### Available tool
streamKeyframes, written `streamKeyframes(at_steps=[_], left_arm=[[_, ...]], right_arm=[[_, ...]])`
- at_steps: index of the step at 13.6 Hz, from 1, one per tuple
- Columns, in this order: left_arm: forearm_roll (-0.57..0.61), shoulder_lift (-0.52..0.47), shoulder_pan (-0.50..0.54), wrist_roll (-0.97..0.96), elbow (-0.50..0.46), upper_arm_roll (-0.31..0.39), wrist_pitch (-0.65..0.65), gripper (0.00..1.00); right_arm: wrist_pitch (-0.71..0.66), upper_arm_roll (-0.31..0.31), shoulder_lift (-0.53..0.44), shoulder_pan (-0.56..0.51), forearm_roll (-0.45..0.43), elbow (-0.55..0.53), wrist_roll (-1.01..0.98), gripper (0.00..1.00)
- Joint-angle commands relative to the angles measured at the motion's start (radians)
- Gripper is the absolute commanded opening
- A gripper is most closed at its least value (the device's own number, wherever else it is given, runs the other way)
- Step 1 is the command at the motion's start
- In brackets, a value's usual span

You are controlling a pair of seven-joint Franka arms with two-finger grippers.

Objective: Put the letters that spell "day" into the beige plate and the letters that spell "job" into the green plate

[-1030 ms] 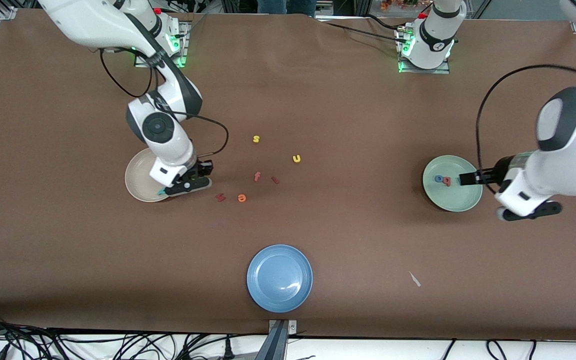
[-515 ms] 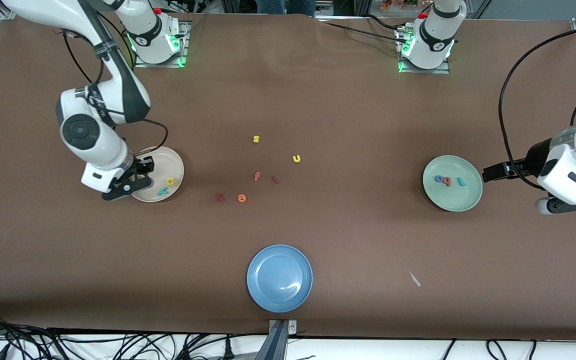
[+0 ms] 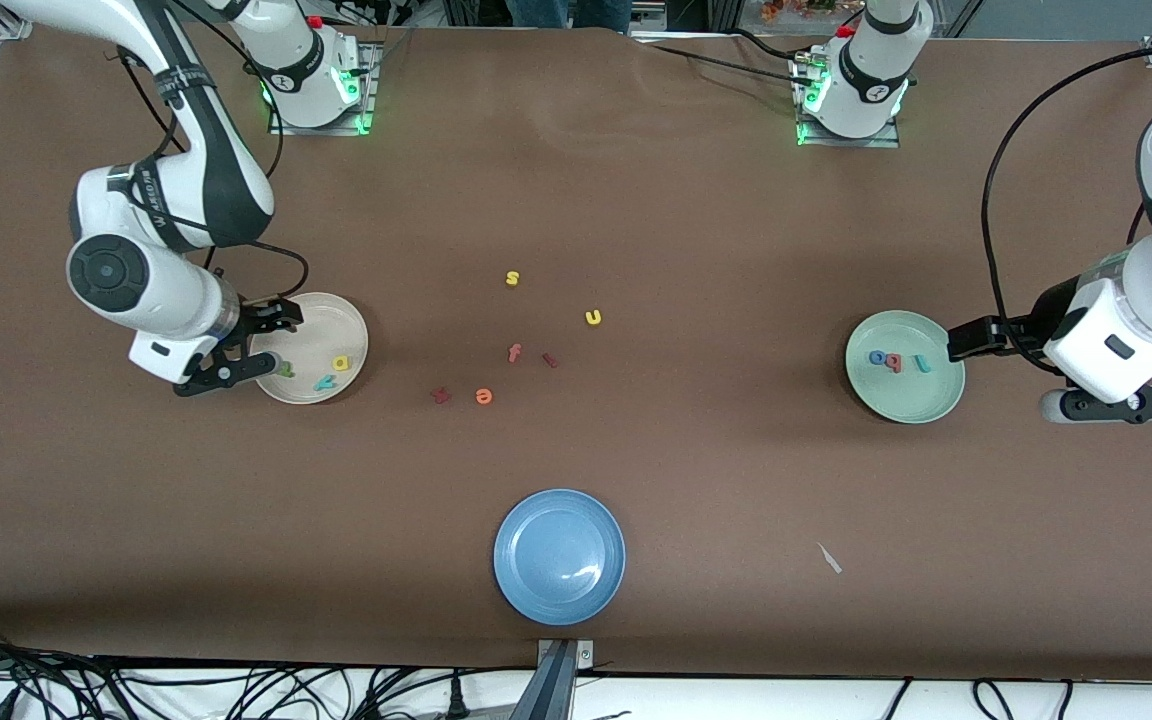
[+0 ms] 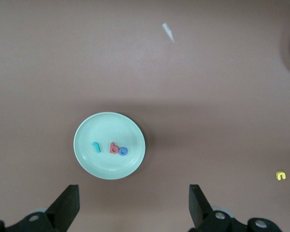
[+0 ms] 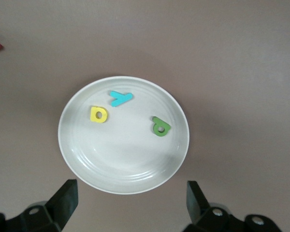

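The jaws of both grippers stand wide open and hold nothing. The right gripper [image 3: 236, 352] hangs over the edge of the beige plate [image 3: 351, 330], on the side toward the right arm's end of the bench [image 3: 696, 230]. The left gripper [image 3: 1086, 385] hangs over the bench just beside the green plate [image 3: 926, 405], toward the left arm's end.

In the beige plate lie three letters: the green "d" [image 5: 160, 126], the yellow "a" [image 5: 98, 114] and the teal "y" [image 5: 121, 98], all apart from each other. In the green plate lie the teal "j" [image 4: 95, 146], the red "b" [image 4: 114, 148] and the blue "o" [image 4: 123, 151]; the "b" and the "o" touch, and the "j" is a little apart.

Between the two plates, nearer to the beige plate, some loose letters lie on the bench: a yellow "s" [image 3: 512, 278], a yellow "u" [image 3: 593, 317], a pink "f" [image 3: 514, 352], an orange "e" [image 3: 483, 396] and two dark red pieces [image 3: 441, 395] that I cannot read. A blue plate [image 3: 559, 556] stands nearer to the front camera than the beige plate, toward the middle of the bench.
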Motion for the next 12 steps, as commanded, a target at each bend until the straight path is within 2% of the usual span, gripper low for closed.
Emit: streamKeyframes(at_steps=[1, 6, 9, 10, 12], left_arm=[[-0.077, -0.090, -0.048, 0.107, -0.107, 0.090, 0.048, 0.99], [-0.086, -0.086, -0.034, 0.113, -0.114, 0.087, 0.038, 1.00], [-0.074, -0.086, -0.034, 0.110, -0.101, 0.089, 0.037, 1.00], [-0.070, -0.086, -0.036, 0.110, -0.097, 0.090, 0.039, 1.00], [-0.071, -0.086, -0.036, 0.112, -0.094, 0.090, 0.041, 1.00]], right_arm=[[-0.046, -0.035, -0.082, 0.008, 0.082, 0.023, -0.009, 0.99], [-0.200, -0.039, -0.254, 0.009, 0.091, 0.063, -0.007, 1.00], [-0.355, -0.039, -0.297, 0.011, 0.093, 0.159, -0.007, 0.99], [-0.407, -0.040, -0.311, 0.011, 0.123, 0.184, -0.004, 0.99], [-0.487, -0.090, -0.316, 0.011, 0.247, 0.208, 0.020, 0.99]])
